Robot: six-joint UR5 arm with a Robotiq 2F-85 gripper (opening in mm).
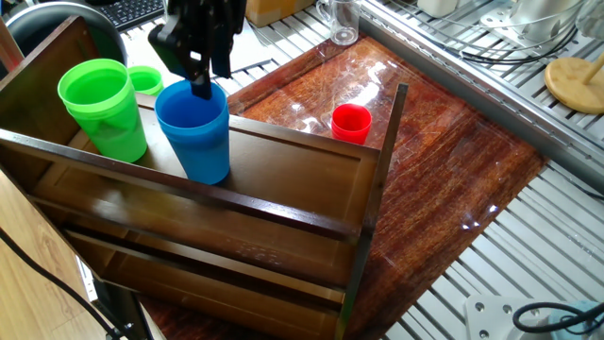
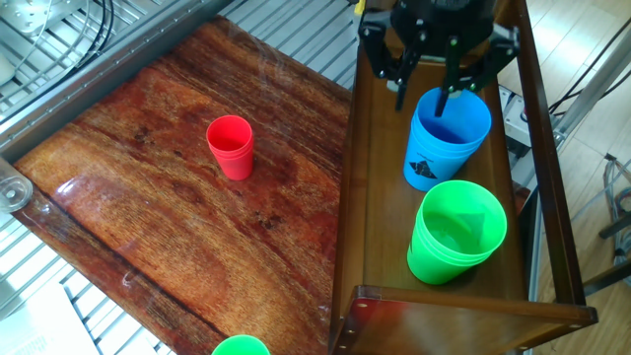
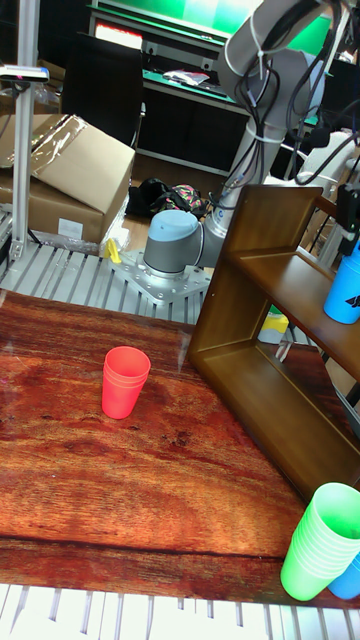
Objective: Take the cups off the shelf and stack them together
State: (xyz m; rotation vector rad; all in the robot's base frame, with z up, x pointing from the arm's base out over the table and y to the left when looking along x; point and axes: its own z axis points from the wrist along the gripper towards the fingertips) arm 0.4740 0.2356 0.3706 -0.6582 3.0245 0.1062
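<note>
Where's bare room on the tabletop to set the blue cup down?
The tabletop is bare all around the red cup, widest between it and the shelf and toward the near edge. Another green cup sits at that edge. The top shelf board is crowded: blue cup close beside the green cup, with the tool straddling the blue cup's rim.

text: none legible | only marking: black mark, not readable, low on the blue cup | shelf: no label
</note>
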